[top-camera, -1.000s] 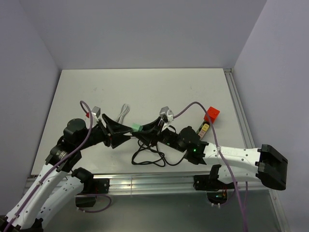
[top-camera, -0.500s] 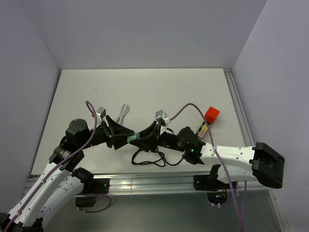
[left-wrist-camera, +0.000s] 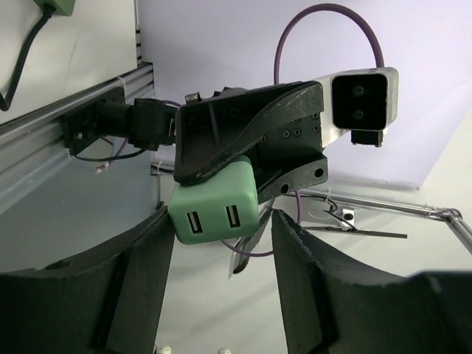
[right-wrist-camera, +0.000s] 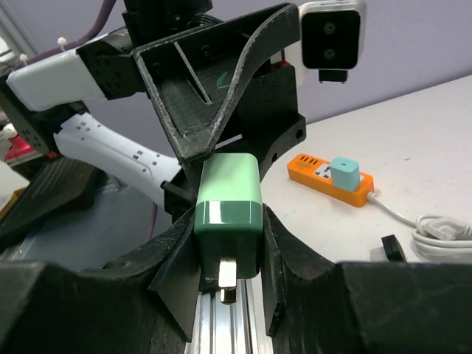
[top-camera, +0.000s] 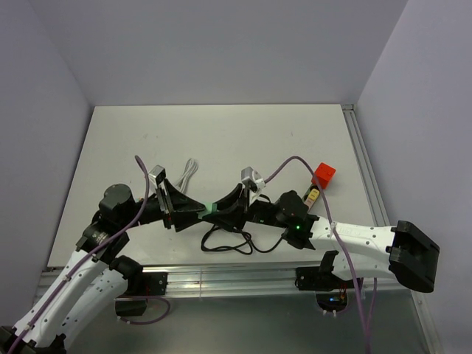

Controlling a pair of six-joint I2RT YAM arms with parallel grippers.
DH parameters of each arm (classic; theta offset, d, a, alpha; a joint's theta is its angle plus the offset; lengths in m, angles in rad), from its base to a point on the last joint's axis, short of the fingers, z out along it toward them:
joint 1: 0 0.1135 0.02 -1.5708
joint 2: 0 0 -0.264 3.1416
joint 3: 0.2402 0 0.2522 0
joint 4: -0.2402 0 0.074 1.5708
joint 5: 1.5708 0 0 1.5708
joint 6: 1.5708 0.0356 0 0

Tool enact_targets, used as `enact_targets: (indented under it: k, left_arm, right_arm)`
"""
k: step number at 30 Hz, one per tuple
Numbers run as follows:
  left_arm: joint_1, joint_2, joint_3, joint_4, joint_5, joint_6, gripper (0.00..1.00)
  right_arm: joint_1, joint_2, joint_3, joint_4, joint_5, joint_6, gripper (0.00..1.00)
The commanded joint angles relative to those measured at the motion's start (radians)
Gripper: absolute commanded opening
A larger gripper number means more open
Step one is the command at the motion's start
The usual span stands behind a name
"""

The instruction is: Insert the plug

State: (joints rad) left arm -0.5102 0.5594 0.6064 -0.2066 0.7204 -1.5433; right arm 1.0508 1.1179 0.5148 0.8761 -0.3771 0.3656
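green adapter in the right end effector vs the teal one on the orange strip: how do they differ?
1. The green adapter is held in the air, clamped in the right end effector; the teal adapter sits plugged into the orange power strip.
2. The green adapter's metal prong is exposed; the teal adapter's prongs are hidden in the strip.
3. The green adapter is two-tone green; the teal adapter is plain pale teal.
Both are boxy with rounded corners.

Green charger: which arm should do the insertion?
Left, probably. The left gripper straddles the green charger at its port end, while the right gripper holds it with the prong pointing back toward its own wrist.
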Motion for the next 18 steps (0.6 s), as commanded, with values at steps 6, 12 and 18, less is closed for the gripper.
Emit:
enact_targets:
  k: [6,12,18]
  left_arm:
    - [-0.001,-0.004,-0.030,0.101,0.059,-0.090,0.62]
    - [-0.001,0.002,-0.028,0.119,0.073,-0.132,0.60]
    - [-0.001,0.004,-0.037,0.150,0.085,-0.175,0.52]
  right_arm:
    - [-0.006,-0.010,0.028,-0.011,-0.077,-0.042,0.00]
    - [-0.006,-0.027,0.040,-0.061,-0.077,-0.085,0.00]
    - [-0.003,-0.027,0.065,-0.112,-0.082,-0.119,0.00]
